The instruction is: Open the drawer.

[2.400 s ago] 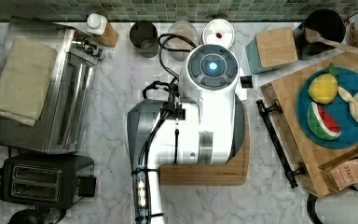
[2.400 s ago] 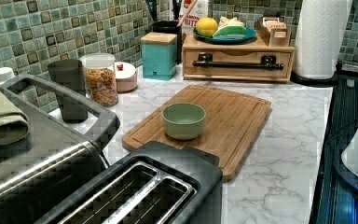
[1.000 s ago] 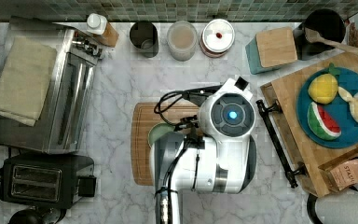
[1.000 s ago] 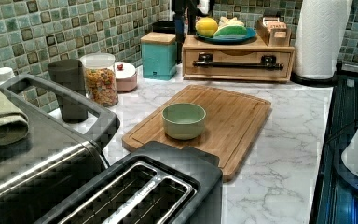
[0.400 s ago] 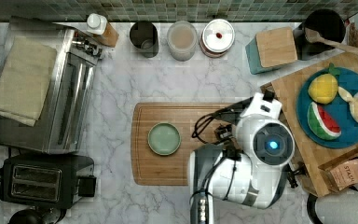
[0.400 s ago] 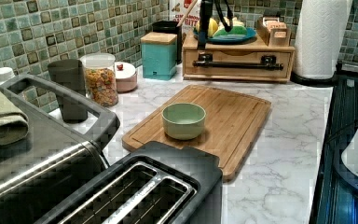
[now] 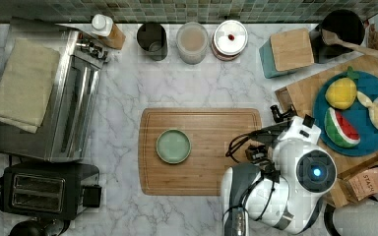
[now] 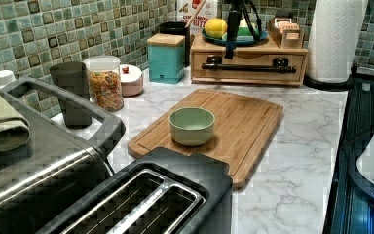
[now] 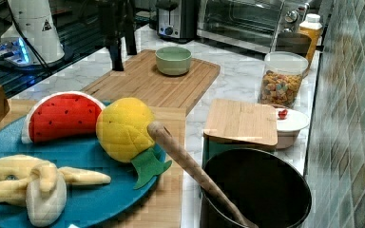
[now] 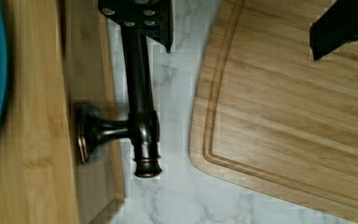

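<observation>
From the left view you see the green bowl [image 8: 192, 126] on the cutting board [image 8: 243, 122]. Beyond it the light-wood drawer [image 8: 249, 66] is shut, its black bar handle [image 8: 247, 66] across the front. The pincer [image 10: 242, 23] hangs spread above that handle. The marble counter [image 8: 297, 161] ends at a tiled wall [image 8: 53, 29].

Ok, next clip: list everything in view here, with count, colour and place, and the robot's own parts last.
drawer: one, light wood, black bar handle, closed, under the fruit plate
cutting board: one, bamboo, counter centre
bowl: one, pale green, on the cutting board
plate: one, blue, on the drawer unit, holding toy lemon, watermelon and banana
teal box: one, wooden lid, beside the drawer unit
cereal jar: one, clear, by the tiled wall
dark cup: one, by the wall
black pot: one, wooden spoon inside
toaster oven: one, silver, folded cloth on top
toaster: one, black
paper towel roll: one, white
gripper: one, black, over the handle
</observation>
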You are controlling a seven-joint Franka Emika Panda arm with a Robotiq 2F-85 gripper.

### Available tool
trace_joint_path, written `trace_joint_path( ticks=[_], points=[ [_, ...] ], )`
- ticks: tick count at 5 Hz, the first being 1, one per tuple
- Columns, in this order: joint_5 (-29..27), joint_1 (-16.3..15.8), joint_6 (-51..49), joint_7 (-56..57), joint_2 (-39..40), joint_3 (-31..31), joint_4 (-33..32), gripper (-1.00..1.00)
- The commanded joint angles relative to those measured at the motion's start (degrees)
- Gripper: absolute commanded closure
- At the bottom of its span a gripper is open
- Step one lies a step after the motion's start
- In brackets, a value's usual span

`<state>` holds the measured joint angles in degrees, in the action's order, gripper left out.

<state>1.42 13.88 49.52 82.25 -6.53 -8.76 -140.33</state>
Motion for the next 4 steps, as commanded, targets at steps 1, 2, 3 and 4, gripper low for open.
trace_joint_path(
  ticks=[1, 2, 3, 4],
  points=[
    [1.6, 1.0, 9.2, 13.2, 1.9, -4.0, -1.2, -1.00],
    [0.1, 1.5, 12.9, 15.1, 3.9, -3.9, -2.0, -1.00],
    [-0.5, 2.2, 13.4, 15.8, 6.3, -4.2, -0.9, -1.00],
    [-3.6, 3.3, 15.3, 20.8, 8.5, -5.5, -0.7, -1.00]
  ],
)
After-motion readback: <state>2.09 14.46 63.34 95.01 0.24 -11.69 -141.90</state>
